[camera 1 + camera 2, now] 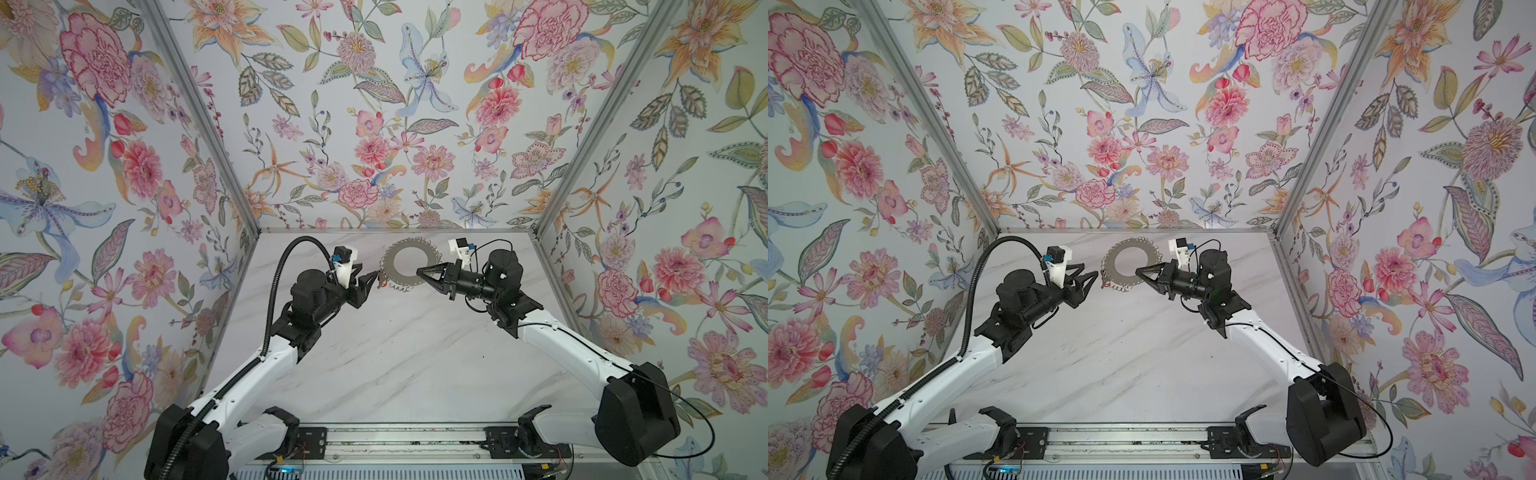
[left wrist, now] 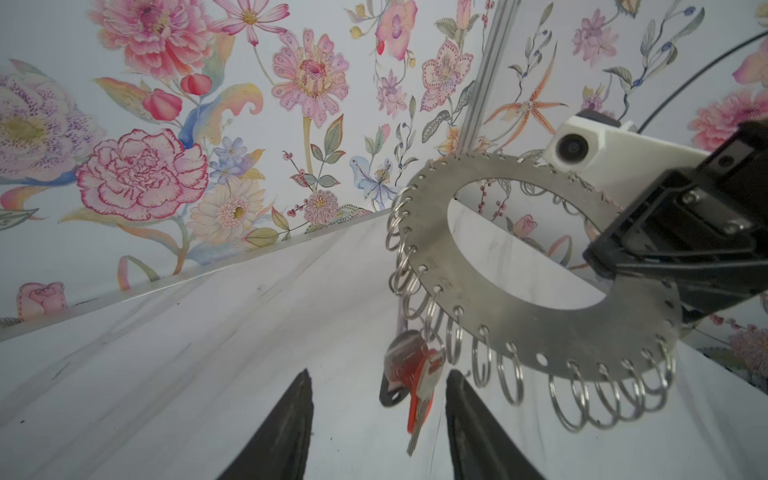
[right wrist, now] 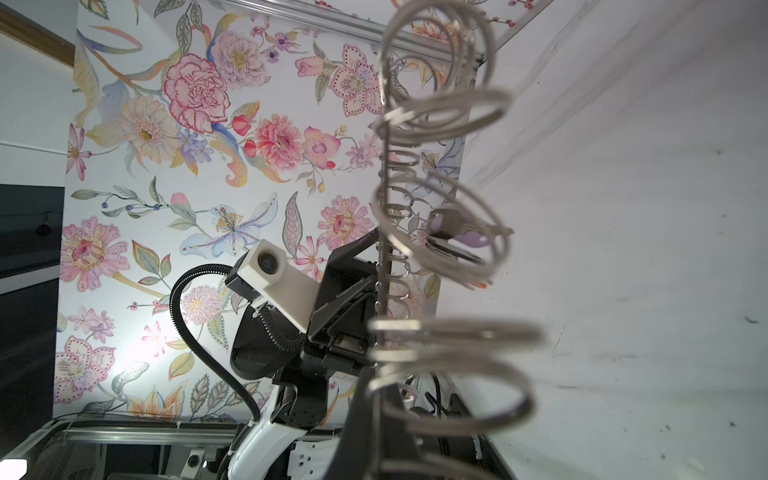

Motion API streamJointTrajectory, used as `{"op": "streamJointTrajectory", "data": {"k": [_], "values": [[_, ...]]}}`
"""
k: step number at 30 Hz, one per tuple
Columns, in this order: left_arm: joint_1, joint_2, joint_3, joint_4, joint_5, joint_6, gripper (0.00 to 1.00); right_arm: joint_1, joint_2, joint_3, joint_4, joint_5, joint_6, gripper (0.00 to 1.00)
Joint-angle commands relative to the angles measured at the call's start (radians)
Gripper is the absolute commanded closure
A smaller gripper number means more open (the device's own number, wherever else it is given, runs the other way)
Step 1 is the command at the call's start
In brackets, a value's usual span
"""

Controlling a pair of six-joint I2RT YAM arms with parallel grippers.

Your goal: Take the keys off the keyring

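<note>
Keys (image 2: 415,374) just off empty half-open left pincer (image 2: 379,374) | right pincer (image 1: 419,271) clamped on keyring (image 1: 387,262)

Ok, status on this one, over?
Right gripper shut on keyring, held tilted off the table. Left gripper open, keys dangling just ahead. Nothing in the way.

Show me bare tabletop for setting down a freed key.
Free: the broad table middle, nearer the camera than the keyring. Crowded: the keyring itself, clamped by the right gripper, with the left gripper open at the hanging keys.
</note>
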Motion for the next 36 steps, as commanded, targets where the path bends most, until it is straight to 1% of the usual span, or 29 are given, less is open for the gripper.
{"op": "streamJointTrajectory", "data": {"k": [1,4,6,12,15,17,19,22,25,27,29,31,34,36], "values": [[0.011,-0.051,-0.008,-0.001,0.098,0.157,0.47,-0.009,-0.022,0.092,-0.095,-0.128,-0.103,1.00],[0.012,-0.095,-0.034,-0.003,0.121,0.214,0.47,-0.022,-0.021,0.149,-0.199,-0.170,-0.181,1.00],[0.011,-0.117,-0.045,-0.011,0.133,0.239,0.48,-0.030,-0.015,0.183,-0.273,-0.179,-0.236,1.00],[0.011,-0.183,-0.129,0.025,0.191,0.281,0.51,-0.036,0.010,0.238,-0.340,-0.219,-0.272,1.00],[0.011,-0.218,-0.194,0.103,0.208,0.258,0.52,-0.036,0.022,0.283,-0.438,-0.219,-0.352,1.00],[0.012,-0.238,-0.238,0.159,0.209,0.243,0.54,-0.036,0.034,0.338,-0.567,-0.199,-0.455,1.00],[0.010,-0.245,-0.265,0.188,0.210,0.229,0.54,-0.037,0.045,0.379,-0.655,-0.176,-0.524,1.00],[0.002,-0.239,-0.308,0.257,0.223,0.193,0.56,-0.039,0.073,0.439,-0.774,-0.136,-0.613,1.00],[-0.020,-0.233,-0.337,0.310,0.207,0.174,0.58,-0.036,0.090,0.485,-0.851,-0.104,-0.672,1.00],[-0.036,-0.230,-0.351,0.339,0.188,0.171,0.60,-0.030,0.104,0.535,-0.928,-0.066,-0.734,1.00],[-0.049,-0.229,-0.360,0.356,0.174,0.172,0.60,-0.010,0.123,0.615,-1.060,0.038,-0.836,1.00],[-0.050,-0.226,-0.365,0.366,0.169,0.170,0.60,0.010,0.142,0.684,-1.158,0.133,-0.910,1.00],[-0.051,-0.221,-0.367,0.368,0.167,0.174,0.60,0.036,0.161,0.759,-1.253,0.249,-0.994,1.00],[-0.051,-0.215,-0.367,0.367,0.165,0.178,0.60,0.066,0.186,0.820,-1.328,0.348,-1.054,1.00]]}}
